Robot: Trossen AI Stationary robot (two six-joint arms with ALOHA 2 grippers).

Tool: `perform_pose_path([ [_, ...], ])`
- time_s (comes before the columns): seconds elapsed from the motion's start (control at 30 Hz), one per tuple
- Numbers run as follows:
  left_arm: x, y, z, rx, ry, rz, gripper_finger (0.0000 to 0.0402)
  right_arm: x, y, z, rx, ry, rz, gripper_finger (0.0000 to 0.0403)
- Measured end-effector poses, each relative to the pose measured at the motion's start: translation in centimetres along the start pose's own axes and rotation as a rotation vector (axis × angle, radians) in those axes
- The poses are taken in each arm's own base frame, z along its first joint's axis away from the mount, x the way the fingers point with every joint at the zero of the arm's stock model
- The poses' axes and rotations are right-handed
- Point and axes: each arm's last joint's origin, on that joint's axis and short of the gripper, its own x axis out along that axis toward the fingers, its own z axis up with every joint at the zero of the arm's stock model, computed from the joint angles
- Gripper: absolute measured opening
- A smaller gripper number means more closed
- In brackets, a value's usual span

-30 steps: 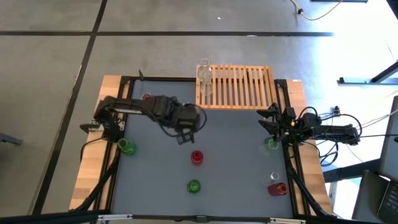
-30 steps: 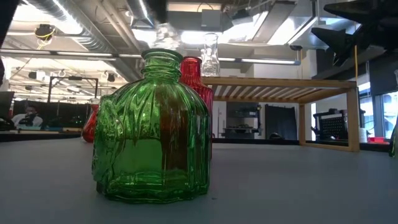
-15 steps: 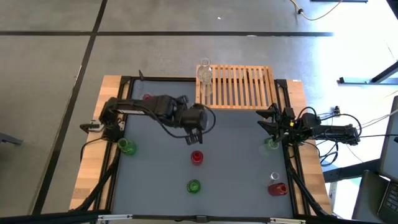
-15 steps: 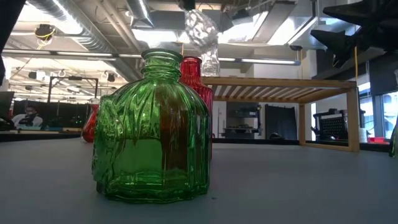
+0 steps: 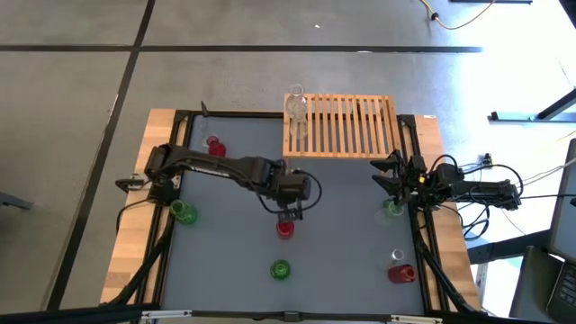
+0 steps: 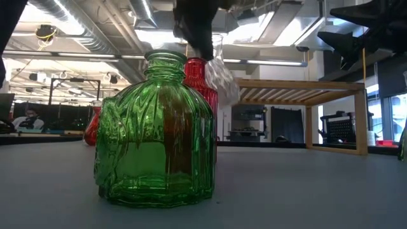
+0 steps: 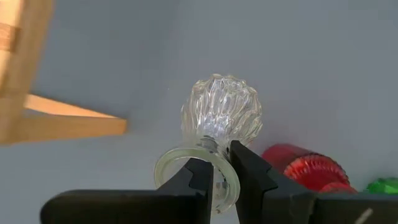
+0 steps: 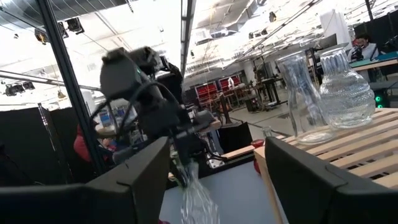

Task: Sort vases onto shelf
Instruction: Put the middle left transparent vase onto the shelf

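My left gripper hangs over the middle of the table, shut on a clear ribbed vase, just beyond a red vase. In the low view the clear vase hangs beside the red vase's neck, behind a green vase. Two clear vases stand upright on the left end of the slatted wooden shelf. My right gripper waits open at the right edge. My left gripper pinches the clear vase's flared rim between its two fingers, one inside the mouth and one outside. The fingers slant down from above. The vase hangs tilted below them with its round body lowest, lifted clear of the table.
More vases stand on the grey table: a green one and a red one at the left, a green one near the front, a green one under the right arm, and a red one with a clear one at the front right.
My left gripper has gone down and toward the table's right and near edges, tipping further downward, with the clear vase still in its hold. The vase has come from high above the table to hang beside the red vase's neck.
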Motion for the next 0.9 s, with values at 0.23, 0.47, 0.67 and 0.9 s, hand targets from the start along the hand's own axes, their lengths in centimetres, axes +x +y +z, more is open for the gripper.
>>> perform_pose_path([
  [0.23,2.0,0.5,-1.7,-0.002,0.116,0.013,0.0032,0.0,0.0,0.0,0.0,0.0,-0.001,0.025],
  [0.47,1.5,1.2,-3.7,-0.036,0.317,0.105,0.0032,0.0,-0.1,-0.1,-0.002,0.014,-0.006,0.025],
  [0.67,2.5,0.7,-4.7,-0.044,0.338,0.109,0.0032,0.0,-0.1,-0.1,-0.002,0.014,-0.007,0.025],
  [0.9,4.1,0.3,-6.1,-0.05,0.389,0.06,0.0032,0.0,-0.1,-0.1,-0.002,0.013,-0.007,0.025],
])
